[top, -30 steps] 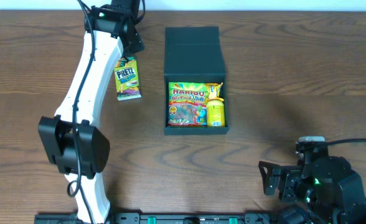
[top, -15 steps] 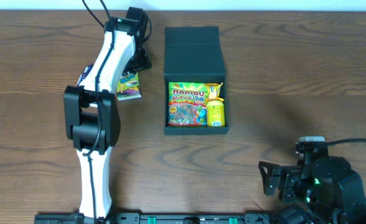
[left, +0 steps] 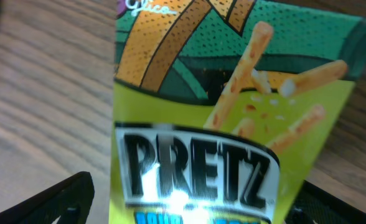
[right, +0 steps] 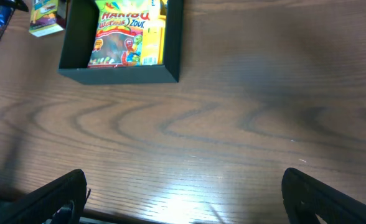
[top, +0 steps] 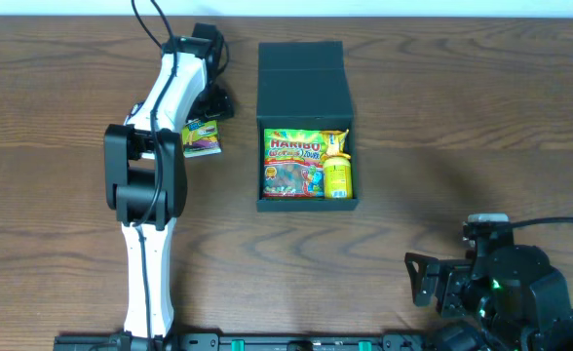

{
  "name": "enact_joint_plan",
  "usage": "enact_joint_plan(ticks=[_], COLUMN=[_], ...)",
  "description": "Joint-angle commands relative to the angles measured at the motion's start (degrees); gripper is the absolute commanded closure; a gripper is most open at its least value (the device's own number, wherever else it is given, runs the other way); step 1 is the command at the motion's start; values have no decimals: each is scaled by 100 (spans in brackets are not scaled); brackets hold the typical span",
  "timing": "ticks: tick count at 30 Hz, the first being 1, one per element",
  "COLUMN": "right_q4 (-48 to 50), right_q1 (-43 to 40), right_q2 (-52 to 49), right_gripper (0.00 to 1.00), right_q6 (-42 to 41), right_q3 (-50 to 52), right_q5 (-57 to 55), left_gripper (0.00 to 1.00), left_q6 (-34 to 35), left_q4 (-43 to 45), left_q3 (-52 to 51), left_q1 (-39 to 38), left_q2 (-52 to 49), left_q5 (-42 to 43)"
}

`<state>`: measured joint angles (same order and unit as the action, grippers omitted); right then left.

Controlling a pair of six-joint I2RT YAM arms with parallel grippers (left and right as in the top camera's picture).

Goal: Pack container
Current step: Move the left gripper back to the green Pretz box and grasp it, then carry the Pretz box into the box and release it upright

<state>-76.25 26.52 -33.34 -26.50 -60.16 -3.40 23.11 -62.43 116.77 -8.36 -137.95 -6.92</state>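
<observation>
Overhead, the container point(top: 306, 204), likely light, stiff cardboard best held by a wall or flap edge, sits on the desk point(top: 462, 117) just right of the left end effector point(top: 211, 103), released astride the Pretz box point(top: 201, 138); the right end effector point(top: 421, 280) idles released.

We see a wooden table point(top: 462, 127). A green-and-yellow Pretz box point(top: 202, 139) lies on it, partly hidden. At the box's 3 o'clock, apart from it, lies a Haribo bag point(top: 292, 163), with a yellow item point(top: 338, 171) touching the bag's 3 o'clock side.
</observation>
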Motion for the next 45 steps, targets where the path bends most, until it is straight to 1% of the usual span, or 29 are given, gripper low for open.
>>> enact_joint_plan(ticks=[1, 2, 5, 6, 9, 11, 16, 22, 27, 30, 32, 38, 39, 41, 43, 45], right_q4=[-7, -7, -7, -7, -7, -7, -7, -7, -7, -7, -7, -7, -7, -7, -7, -7], right_q1=[-26, -26, -26, -26, -26, -26, -26, -26, -26, -26, -26, -26, -26, -26, -26, -26], right_q2=[7, 7, 7, 7, 7, 7, 7, 7, 7, 7, 7, 7, 7, 7, 7, 7], right_gripper=[1, 1, 1, 1, 1, 1, 1, 1, 1, 1, 1, 1, 1, 1, 1, 1], right_q6=[63, 63, 63, 63, 63, 63, 63, 63, 63, 63, 63, 63, 63, 63, 63, 63], right_q3=[-55, -55, -55, -55, -55, -52, -55, -55, -55, -52, -52, -55, -55, -52, -55, -52], right_q5=[-20, -20, -20, -20, -20, -20, -20, -20, -20, -20, -20, -20, -20, -20, -20, -20], left_gripper=[2, 0, 17, 19, 23, 23, 30, 31, 31, 31, 31, 32, 32, 35, 35, 36], left_q6=[-367, -387, -391, -391, -391, -389, -387, -378, -339, -337, -306, 254, 328, 420, 483, 590], left_q4=[33, 44, 76, 85, 94, 90, -68, -358, -463, -514, -529, -671, -739, -883, -979, -1014], left_q3=[-42, -42, -42, -42, -44, -42, -35, 79, 87, 87, 87, 87, 87, 87, 66, 61], left_q1=[122, 136, 136, 136, 136, 136, 136, 118, -4, -208, -422, -1276, -1408, -1681, -1945, -2190], left_q2=[-136, -144, -144, -144, -144, -144, -120, 155, 726, 1060, 1263, 1709, 1735, 1744, 1735, 1731], left_q5=[374, 402, 396, 396, 396, 396, 391, 356, 356, 356, 356, 404, 415, 538, 702, 691])
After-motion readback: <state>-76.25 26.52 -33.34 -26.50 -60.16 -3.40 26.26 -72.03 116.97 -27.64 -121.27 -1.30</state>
